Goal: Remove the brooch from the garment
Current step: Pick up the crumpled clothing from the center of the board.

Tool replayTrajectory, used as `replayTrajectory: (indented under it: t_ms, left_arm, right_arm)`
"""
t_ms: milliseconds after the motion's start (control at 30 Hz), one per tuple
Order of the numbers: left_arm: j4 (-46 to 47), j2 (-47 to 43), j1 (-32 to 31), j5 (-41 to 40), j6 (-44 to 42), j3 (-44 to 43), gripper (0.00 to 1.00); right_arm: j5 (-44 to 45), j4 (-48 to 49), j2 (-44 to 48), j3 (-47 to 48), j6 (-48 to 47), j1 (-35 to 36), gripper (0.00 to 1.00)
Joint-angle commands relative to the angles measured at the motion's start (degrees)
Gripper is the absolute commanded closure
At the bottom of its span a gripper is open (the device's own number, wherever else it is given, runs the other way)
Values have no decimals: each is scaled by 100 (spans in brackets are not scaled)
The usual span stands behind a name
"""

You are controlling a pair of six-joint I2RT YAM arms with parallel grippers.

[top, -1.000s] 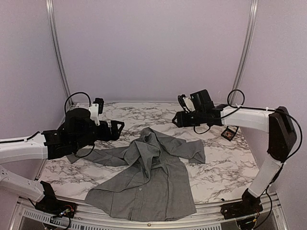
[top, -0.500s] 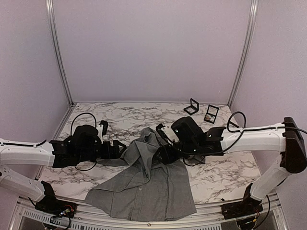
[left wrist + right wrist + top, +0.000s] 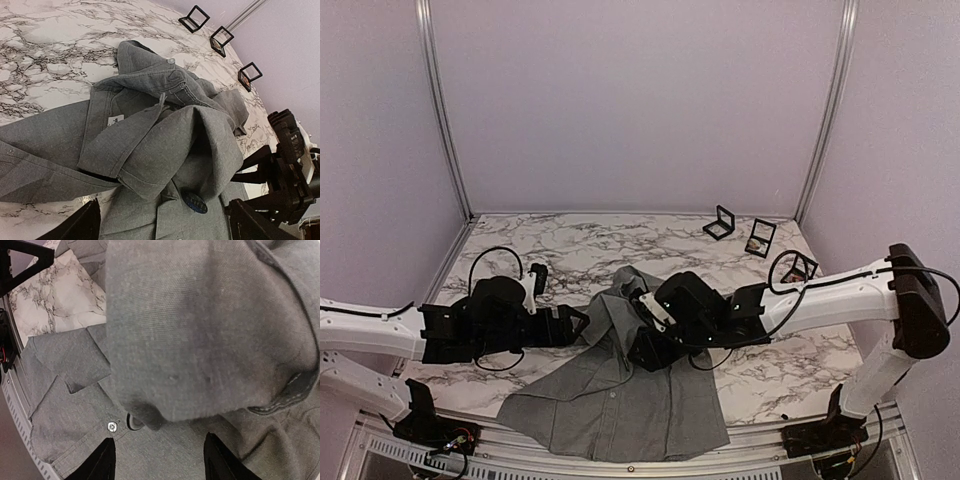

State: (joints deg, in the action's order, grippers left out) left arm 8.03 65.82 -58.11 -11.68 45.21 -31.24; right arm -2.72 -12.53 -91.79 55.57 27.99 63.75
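Right, you're on the approach and nothing has come off yet. The garment (image 3: 610,400) lies crumpled in the middle of the marble table (image 3: 790,350), collar toward the far side. The brooch (image 3: 194,202), a small dark blue disc, sits on the shirt front, half tucked under an overhanging fold (image 3: 200,140) of cloth. Your left gripper (image 3: 162,215) is low at the shirt's left side, jaws wide and holding nothing, and in its wrist view the brooch shows just beyond the gap between its fingers. Your right gripper (image 3: 159,440) hangs over the chest from the right, fingers apart, empty too. Below it you get a shirt button (image 3: 112,426) and only a sliver of something round under the fold — I can't say it's the brooch. Next, I'd judge, one hand has to draw back or pin that fold so the other can close squarely on the disc — not on a pinch of cloth.
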Motion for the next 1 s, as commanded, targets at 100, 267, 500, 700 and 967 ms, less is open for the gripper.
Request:
replayTrajectory:
  t_ms: [100,267,500,700,967]
  left_arm:
    - [-162,-304,-96,-276,375,182,9]
    - [-209,-236,-96,-218,423,97,14]
    - [-104,-229,540,288,416,63,21]
    - [75,146,1073,813,270,-282,24]
    - [807,1099,1615,1619,394,-942,27]
  right_arm:
    - [-142,-82,-916,921,217,-45,46]
    - [-464,234,-1017,1058,349,-193,70]
    - [-1216,428,-1820,2040,349,-447,93]
    - [-942,364,-2288,2912,417,-830,100]
    - [-309,112,-2592,3905,288,-1750,100]
